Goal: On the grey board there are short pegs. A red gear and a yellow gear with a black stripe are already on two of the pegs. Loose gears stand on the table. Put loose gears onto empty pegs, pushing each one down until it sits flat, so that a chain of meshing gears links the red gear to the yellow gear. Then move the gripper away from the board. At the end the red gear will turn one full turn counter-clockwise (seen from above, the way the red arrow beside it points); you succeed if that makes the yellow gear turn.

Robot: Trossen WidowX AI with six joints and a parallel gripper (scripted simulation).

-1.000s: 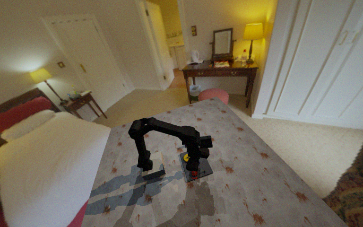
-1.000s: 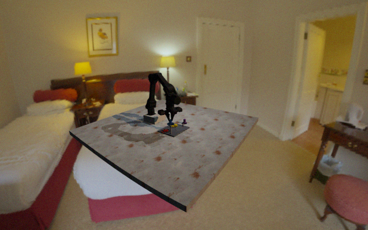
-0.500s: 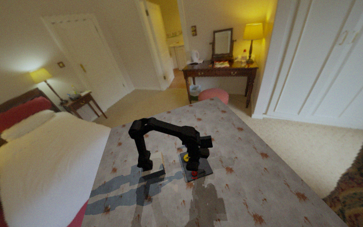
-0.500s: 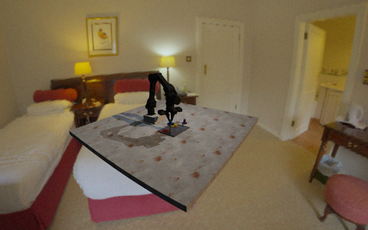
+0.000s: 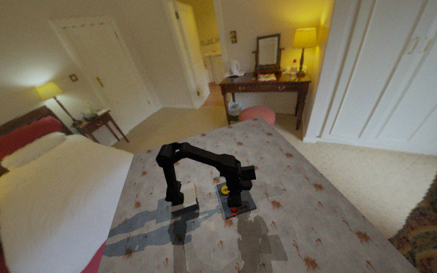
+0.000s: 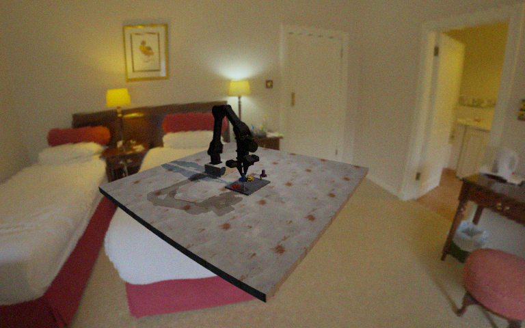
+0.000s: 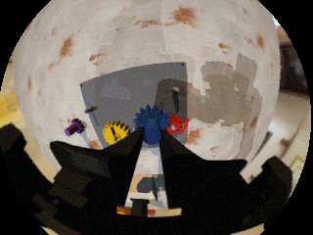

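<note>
Top: gripper (image 5: 234, 206) (image 6: 243, 175) (image 7: 152, 131) is over the board (image 5: 248, 206) (image 6: 253, 189) (image 7: 132, 88), nearer the edge with the red gear (image 5: 234, 209) (image 6: 235, 186) (image 7: 175, 123) than the yellow gear (image 5: 224, 190) (image 6: 249, 178) (image 7: 115, 132). Its fingertips and load are hidden here by the arm.

Exterior: fingers point down, closed on the blue gear (image 6: 243, 179) (image 7: 152, 118), which is above the board between red and yellow. Purple gear (image 6: 263, 173) (image 7: 74, 127) stands off the board, beyond its far edge.

Wrist: fingers clamped on the blue gear's upright handle; teeth spread around it. Red lies just to its right, yellow to its lower left. Two bare pegs show, one by the board's left edge, one near its upper right corner. Any peg under blue is hidden.

Key relation, judged: blue's hole must line up with a peg between red and yellow, straight below the fingers. Whether blue is already on it, I cannot tell. Next move likely a straight press down; a sideways offset could land teeth on teeth.
</note>
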